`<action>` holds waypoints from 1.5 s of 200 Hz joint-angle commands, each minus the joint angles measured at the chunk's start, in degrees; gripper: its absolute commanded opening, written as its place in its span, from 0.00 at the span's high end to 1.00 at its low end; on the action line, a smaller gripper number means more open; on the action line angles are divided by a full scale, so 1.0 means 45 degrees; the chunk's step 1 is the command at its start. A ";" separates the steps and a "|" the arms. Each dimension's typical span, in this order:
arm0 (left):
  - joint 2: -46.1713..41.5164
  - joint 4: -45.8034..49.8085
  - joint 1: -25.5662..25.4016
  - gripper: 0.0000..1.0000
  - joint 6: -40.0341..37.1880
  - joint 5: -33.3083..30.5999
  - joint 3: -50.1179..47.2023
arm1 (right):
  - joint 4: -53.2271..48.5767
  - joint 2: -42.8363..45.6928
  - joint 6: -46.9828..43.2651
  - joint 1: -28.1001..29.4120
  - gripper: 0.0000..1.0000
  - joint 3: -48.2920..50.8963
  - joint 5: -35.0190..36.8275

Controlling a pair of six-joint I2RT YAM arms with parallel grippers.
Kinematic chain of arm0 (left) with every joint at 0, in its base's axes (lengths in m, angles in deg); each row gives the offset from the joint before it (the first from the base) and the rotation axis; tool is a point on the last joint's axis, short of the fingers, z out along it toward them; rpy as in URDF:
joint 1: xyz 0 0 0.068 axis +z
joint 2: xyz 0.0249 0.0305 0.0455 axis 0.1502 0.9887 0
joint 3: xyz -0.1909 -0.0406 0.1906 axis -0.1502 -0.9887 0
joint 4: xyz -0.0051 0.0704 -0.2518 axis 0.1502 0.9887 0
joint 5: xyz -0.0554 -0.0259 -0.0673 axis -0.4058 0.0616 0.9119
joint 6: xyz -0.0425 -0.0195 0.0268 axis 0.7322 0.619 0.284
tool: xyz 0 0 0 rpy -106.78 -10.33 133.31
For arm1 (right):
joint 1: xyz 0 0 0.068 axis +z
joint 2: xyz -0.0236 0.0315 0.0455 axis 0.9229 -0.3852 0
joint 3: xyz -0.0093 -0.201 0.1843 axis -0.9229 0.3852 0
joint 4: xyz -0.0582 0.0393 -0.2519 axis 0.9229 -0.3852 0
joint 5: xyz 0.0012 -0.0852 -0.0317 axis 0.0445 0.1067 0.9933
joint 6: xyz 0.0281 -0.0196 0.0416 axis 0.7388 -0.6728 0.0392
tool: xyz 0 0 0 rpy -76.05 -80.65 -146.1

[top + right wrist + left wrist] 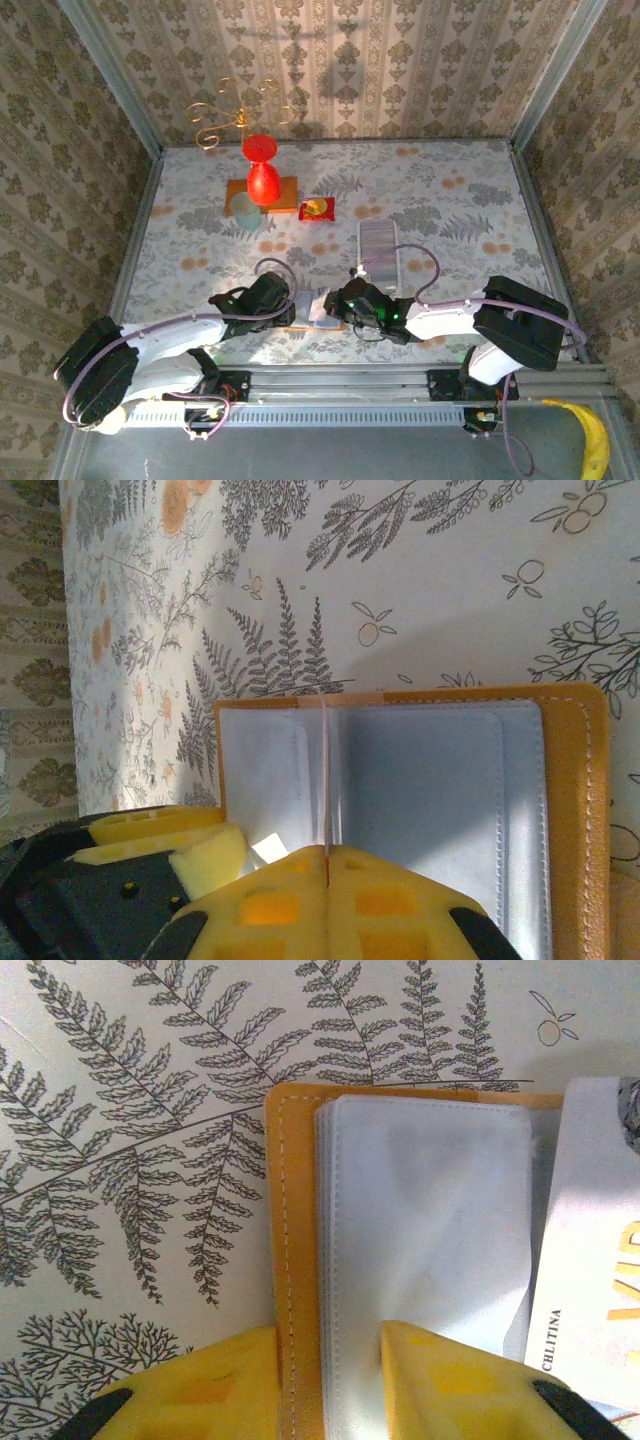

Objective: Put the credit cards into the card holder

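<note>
Top external: card holder (322,306) lay open at 6 o'clock edge of table (470,210), orange cover, frosted sleeves. I saw left gripper (330,1350) part-open astride cover's stitched margin; right gripper (328,865) clamped on upright credit card (590,1290).

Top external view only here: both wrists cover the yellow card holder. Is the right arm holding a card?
Observer: In the right wrist view, the right gripper has its jaws shut on something thin, seen edge-on, over the open yellow stitched card holder.
Operator: Is that a card?
Observer: Likely. The left wrist view shows a white printed card with orange lettering, overlapping the clear plastic sleeves.
Operator: Left arm?
Observer: The left gripper has its jaws part open, with one yellow finger on each side of the holder's stitched edge. I can't tell whether it is pressing or hovering.
</note>
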 commanded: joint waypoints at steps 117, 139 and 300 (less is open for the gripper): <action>0.0386 0.0496 -0.0204 0.70 0.0180 0.0092 -0.0293 | 0.2006 -0.0215 -0.0685 -0.0573 1.00 0.0642 0.0929; 0.0386 0.0477 -0.0197 0.70 0.0209 0.0083 -0.0303 | 0.2319 -0.0401 -0.0631 -0.0578 1.00 0.0652 0.0873; 0.0328 0.0461 -0.0244 0.71 0.0277 0.0034 -0.0410 | 0.3457 -0.1386 0.0011 -0.0510 1.00 0.0595 -0.0232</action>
